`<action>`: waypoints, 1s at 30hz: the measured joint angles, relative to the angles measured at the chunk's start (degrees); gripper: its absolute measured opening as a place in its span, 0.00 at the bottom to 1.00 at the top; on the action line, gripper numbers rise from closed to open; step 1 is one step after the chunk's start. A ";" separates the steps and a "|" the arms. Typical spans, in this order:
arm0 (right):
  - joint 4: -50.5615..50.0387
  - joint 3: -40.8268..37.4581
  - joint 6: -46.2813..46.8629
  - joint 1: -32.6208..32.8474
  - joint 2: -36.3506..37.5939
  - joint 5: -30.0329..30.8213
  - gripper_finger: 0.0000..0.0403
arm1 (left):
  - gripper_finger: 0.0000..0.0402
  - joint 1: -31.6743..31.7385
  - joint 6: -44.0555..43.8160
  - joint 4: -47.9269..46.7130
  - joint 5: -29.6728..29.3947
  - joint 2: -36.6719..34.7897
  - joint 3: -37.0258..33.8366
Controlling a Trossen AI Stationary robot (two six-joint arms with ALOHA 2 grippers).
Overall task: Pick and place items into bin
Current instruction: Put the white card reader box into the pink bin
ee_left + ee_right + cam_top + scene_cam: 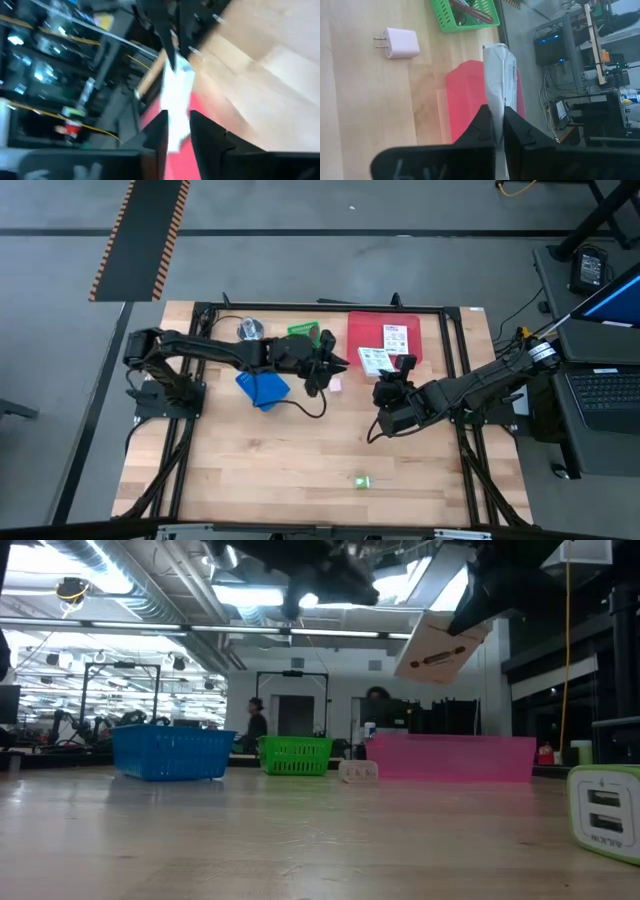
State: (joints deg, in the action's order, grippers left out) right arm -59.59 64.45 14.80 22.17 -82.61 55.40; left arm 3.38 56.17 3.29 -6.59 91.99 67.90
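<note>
Right tool (499,131) clamps a white packet (497,75), left tool (318,370) is empty; carry right's over the red bin (365,330) before release.

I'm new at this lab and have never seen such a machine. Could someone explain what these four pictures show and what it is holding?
It is a robot with two dark arms at a wooden table, and each arm ends in a two-finger tool. One picture looks straight down, one looks level across the tabletop, and each wrist carries a camera.

The right tool pinches a white packet edge-on above the red bin. The left tool hovers mid-table, near the bin.

A blue basket, a green basket, a round silver object, a pink plug and a small green block stand on the table.
</note>
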 joint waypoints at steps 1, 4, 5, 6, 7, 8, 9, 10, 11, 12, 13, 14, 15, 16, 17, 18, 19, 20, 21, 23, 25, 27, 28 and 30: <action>-0.02 0.00 0.02 -0.07 0.00 0.00 0.00 | 0.15 0.00 -1.66 -2.31 0.00 -0.65 0.00; 0.00 0.00 0.07 -0.62 0.00 0.00 0.00 | 0.04 0.00 -7.21 -8.45 0.61 -1.86 0.00; 0.00 0.00 0.05 -0.78 0.00 0.00 0.00 | 0.02 0.00 -9.29 -10.13 0.87 -2.15 0.00; 0.02 0.00 0.03 -1.05 0.00 0.00 0.00 | 0.02 -0.01 -11.08 -11.27 1.17 -2.27 0.00; 0.06 0.00 0.03 -1.30 0.00 -0.02 0.00 | 0.01 -0.15 -12.68 -12.23 1.42 -2.28 0.00; 0.08 0.00 0.06 -1.50 0.00 -0.04 0.00 | 0.01 -0.37 -14.22 -13.48 1.64 -2.26 0.00; 0.09 0.00 0.08 -1.69 0.00 -0.09 0.00 | 0.01 -0.68 -15.58 -14.32 1.63 -2.22 -0.13; 0.12 0.00 0.07 -1.83 0.00 -0.37 0.00 | 0.01 -1.17 -16.36 -13.57 1.56 -2.00 -0.73; 0.21 0.00 0.00 -1.94 0.00 -0.92 0.00 | 0.00 -1.77 -16.64 -11.88 1.44 -1.85 -1.85; 0.24 0.00 0.00 -1.99 0.00 -1.23 0.00 | 0.00 -2.41 -16.89 -10.14 1.44 -1.75 -3.38; 0.26 0.00 -0.01 -2.04 0.00 -1.25 0.00 | 0.01 -3.08 -17.32 -8.51 1.21 -1.67 -4.95; 0.32 0.00 -0.02 -2.03 0.00 -1.24 0.00 | 0.01 -3.83 -17.80 -6.59 0.41 -1.56 -6.40; 0.31 0.00 -0.10 -2.03 0.00 -1.25 0.00 | 0.01 -4.45 -17.99 -4.03 -0.77 -1.54 -7.86; 0.30 0.00 -0.26 -2.03 0.00 -1.25 0.00 | 0.01 -5.01 -18.45 -1.88 -2.18 -1.61 -9.26; 0.29 0.00 -0.34 -2.03 0.00 -1.25 0.00 | 0.00 -5.58 -19.19 0.06 -3.33 -1.63 -10.63; 0.23 0.00 -0.34 -2.03 0.00 -1.26 0.00 | 0.00 -6.05 -20.13 1.89 -3.98 -1.66 -12.05; 0.22 0.00 -0.36 -2.03 0.00 -1.27 0.00 | 0.00 -6.41 -20.80 3.17 -4.04 -1.91 -13.31; 0.21 0.00 -0.39 -2.03 0.01 -1.25 0.00 | 0.01 -6.84 -21.59 4.50 -4.06 -2.18 -14.45; 0.20 0.00 -0.42 -2.14 0.02 -1.25 0.00 | 0.01 -7.18 -22.34 6.27 -4.00 -2.42 -15.35; 0.09 0.00 -0.60 -2.66 0.02 -1.33 0.00 | 0.01 -7.65 -24.06 7.87 -3.87 -3.85 -17.52; 0.03 0.02 -1.41 -3.89 0.04 -1.82 0.00 | 0.00 -7.96 -25.61 10.28 -4.00 -5.06 -19.59; 0.17 0.02 -2.67 -5.55 0.04 -2.96 0.00 | 0.01 -8.17 -26.73 12.24 -4.13 -6.91 -22.04; 0.37 0.02 -3.34 -6.55 0.04 -3.32 0.00 | 0.01 -8.32 -27.31 13.45 -4.11 -8.02 -23.30; 1.01 0.02 -5.30 -8.63 0.04 -4.42 0.00 | 0.01 -8.62 -28.77 16.86 -4.04 -10.40 -26.09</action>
State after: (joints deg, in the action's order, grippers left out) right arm -58.58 64.47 9.50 13.54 -82.56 50.98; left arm -5.25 27.41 20.15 -10.63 81.60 41.81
